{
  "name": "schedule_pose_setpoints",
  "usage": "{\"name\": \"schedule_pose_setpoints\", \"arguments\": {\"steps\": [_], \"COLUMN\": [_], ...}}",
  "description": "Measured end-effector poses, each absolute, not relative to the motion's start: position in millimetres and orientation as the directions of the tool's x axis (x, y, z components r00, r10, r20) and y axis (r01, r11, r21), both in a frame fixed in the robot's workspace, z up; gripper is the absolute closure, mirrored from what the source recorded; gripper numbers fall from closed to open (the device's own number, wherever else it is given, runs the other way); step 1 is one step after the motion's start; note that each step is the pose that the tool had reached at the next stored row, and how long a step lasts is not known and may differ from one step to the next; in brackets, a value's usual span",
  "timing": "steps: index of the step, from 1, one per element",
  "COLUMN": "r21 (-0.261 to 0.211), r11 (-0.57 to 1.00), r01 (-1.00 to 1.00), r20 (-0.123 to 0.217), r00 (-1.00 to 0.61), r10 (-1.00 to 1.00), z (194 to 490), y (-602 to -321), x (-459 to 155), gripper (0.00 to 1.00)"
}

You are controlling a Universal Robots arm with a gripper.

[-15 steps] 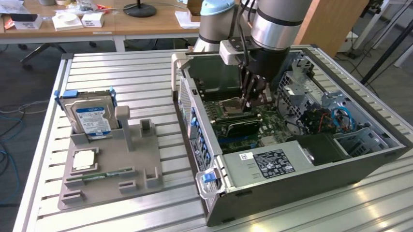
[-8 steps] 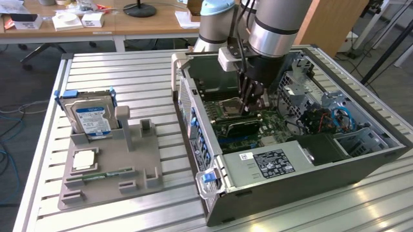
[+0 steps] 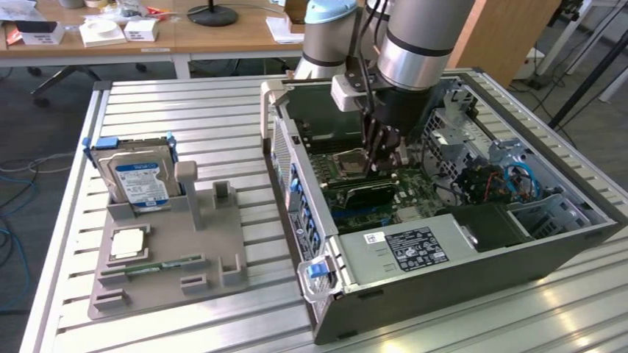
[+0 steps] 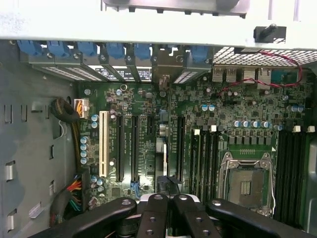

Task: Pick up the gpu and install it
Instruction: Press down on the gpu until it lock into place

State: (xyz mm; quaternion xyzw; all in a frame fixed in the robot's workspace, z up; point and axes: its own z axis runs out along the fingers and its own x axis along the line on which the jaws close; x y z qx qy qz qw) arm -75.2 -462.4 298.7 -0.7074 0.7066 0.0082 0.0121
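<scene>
Fitting is the step in hand, going by how things lie. The arm reaches down into the open computer case (image 3: 461, 243), which sits on the bench (image 3: 176, 110). The pincer (image 3: 384, 158) hangs low over the green board (image 4: 198, 114) inside the case, with its black fingers (image 4: 153, 213) pressed close together. Right under it, in the exterior view, is a dark flat thing that looks like the gpu (image 3: 368, 195), down among the long slots (image 4: 120, 148) of the board. It is hard to tell if the pincer grips the top edge of the gpu or only touches it, and hard to tell if the card is all the way in. The hard drive (image 3: 143, 180) stands on the grey tray (image 3: 167, 257), well apart from the case, on the exterior view's left. The next move likely calls for a straight, gentle push, with the card lined up along one slot, so nothing bends.
</scene>
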Motion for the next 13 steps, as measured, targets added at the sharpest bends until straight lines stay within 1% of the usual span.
{"name": "schedule_pose_setpoints", "arguments": {"steps": [13], "r21": [-0.006], "r11": [-0.001], "r01": [-1.0], "r20": [-0.029], "r00": [0.001], "r10": [-1.0], "z": [286.3], "y": [-462.4], "x": [-75.2], "gripper": [0.9]}}
